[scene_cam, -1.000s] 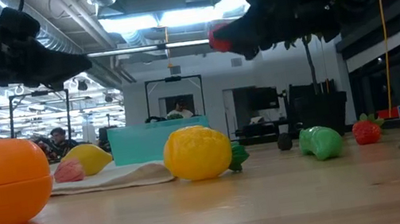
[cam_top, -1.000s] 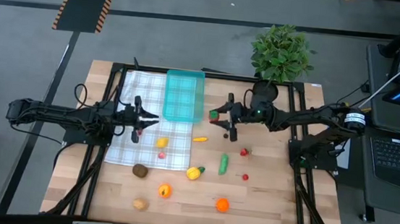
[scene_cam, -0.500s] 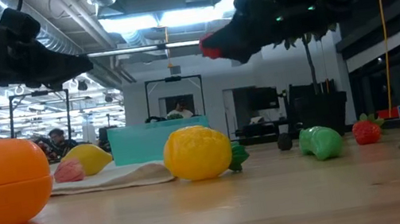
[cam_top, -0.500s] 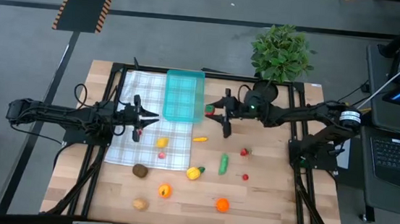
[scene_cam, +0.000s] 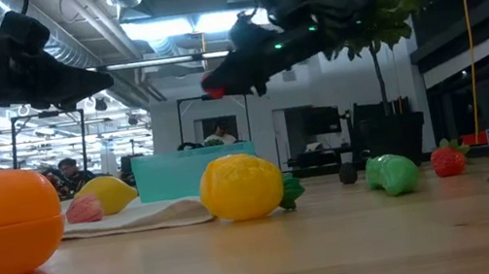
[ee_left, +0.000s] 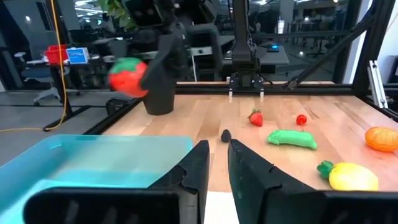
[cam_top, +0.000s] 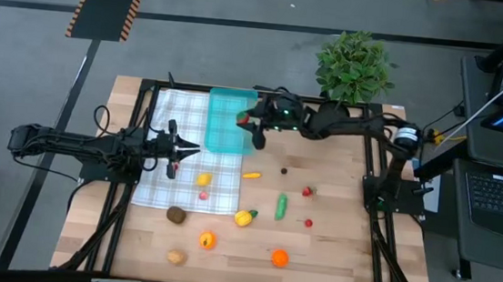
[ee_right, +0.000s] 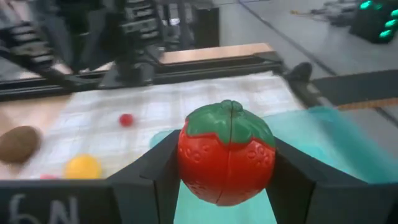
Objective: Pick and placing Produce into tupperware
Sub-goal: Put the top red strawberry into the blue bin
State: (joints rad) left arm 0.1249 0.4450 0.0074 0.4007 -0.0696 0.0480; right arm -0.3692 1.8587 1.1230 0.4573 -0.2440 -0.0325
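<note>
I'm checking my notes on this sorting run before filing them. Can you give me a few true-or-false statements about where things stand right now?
1. The right tool holds a red strawberry over the teal tupperware. True.
2. The left tool hangs over the white checked cloth. True.
3. The green elongated piece lies inside the tupperware. False: it lies on the bare wooden table.
4. The left tool carries a lemon. False: it holds nothing.

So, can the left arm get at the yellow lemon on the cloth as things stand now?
Probably yes. The left pincer hangs over the cloth and holds nothing, and the lemon lies close by with open cloth between them. The right pincer is off over the container.
</note>
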